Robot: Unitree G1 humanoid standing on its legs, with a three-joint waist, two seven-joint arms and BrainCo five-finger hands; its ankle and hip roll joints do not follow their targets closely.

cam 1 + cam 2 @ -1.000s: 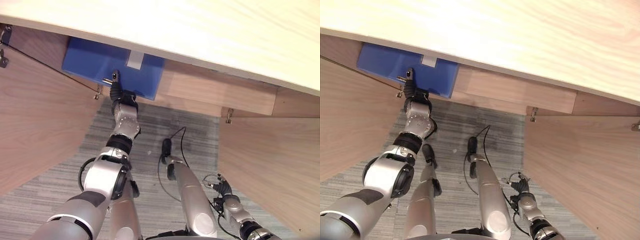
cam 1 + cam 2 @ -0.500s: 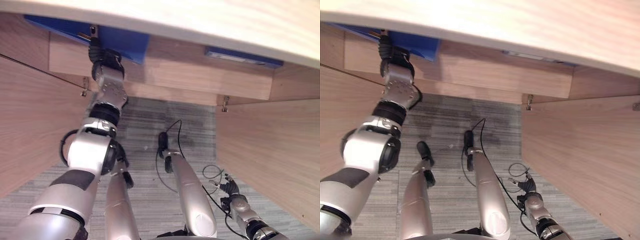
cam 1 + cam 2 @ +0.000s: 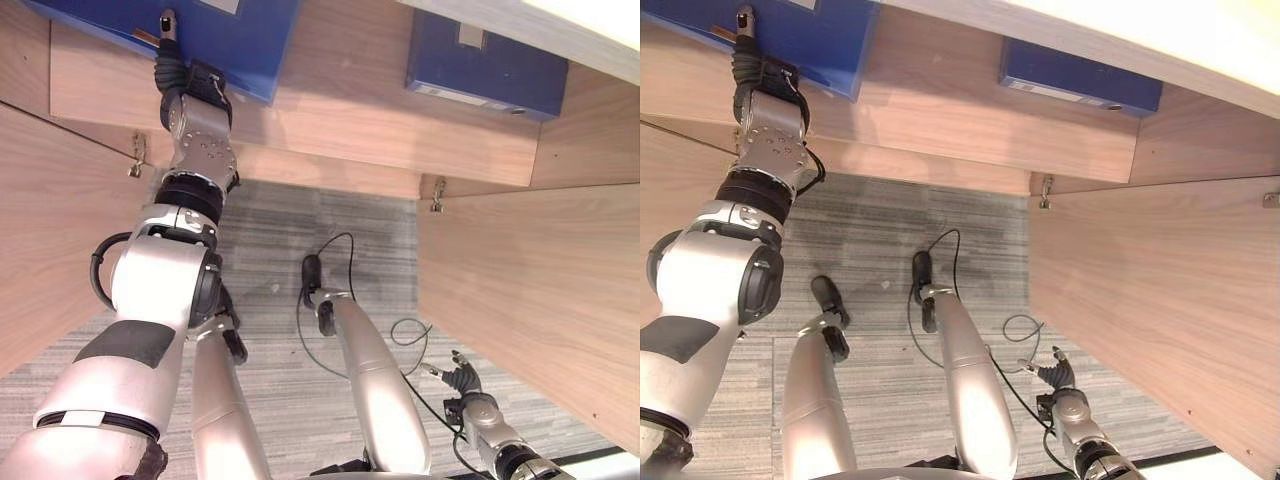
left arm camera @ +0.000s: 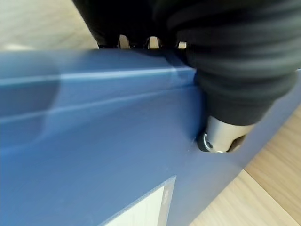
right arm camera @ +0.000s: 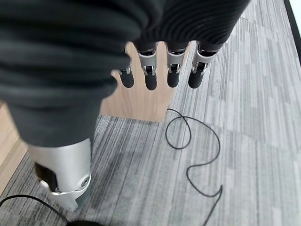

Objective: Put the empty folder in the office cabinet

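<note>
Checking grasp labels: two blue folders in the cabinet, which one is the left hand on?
The blue folder at the cabinet's left side; the left hand grips its edge. The other folder sits apart at the right, untouched.

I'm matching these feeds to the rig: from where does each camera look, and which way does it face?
Left eye view: head camera looking down into the open cabinet; left robot hand on the blue folder.
Right eye view: the same scene beside it; right robot hand low over carpet.
Left wrist view: along that hand, folder close.
Right wrist view: straight fingers over carpet.
Both eyes share a second folder.
</note>
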